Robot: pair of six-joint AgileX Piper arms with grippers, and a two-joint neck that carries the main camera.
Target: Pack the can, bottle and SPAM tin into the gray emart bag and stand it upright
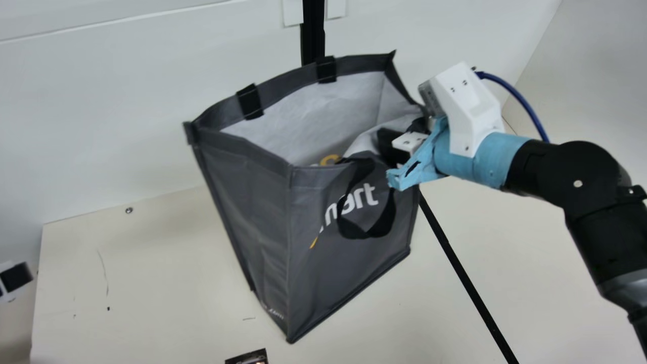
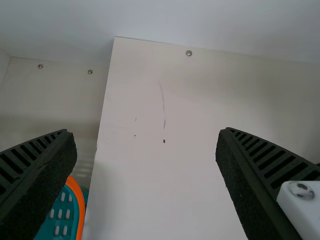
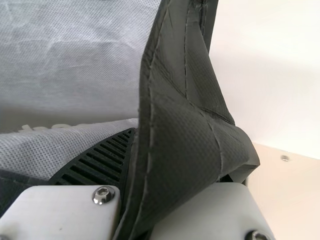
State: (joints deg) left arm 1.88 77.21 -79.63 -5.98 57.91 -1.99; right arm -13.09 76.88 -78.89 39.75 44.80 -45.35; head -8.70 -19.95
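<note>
In the main view, my right claw is pinching the side of the bag at centre, with white lettering on its front, and a dark printed thing lies at lower edge, which one I cannot tell. In the left wrist view, my left claw is wide and empty; I judge we hold the bag for packing, and next this claw should bring an item. In the right wrist view, my fingers grip the cloth, near pale print inside.

I note diffuse light, soft shadows in main view; right wrist view brighter (wall nearly white).
</note>
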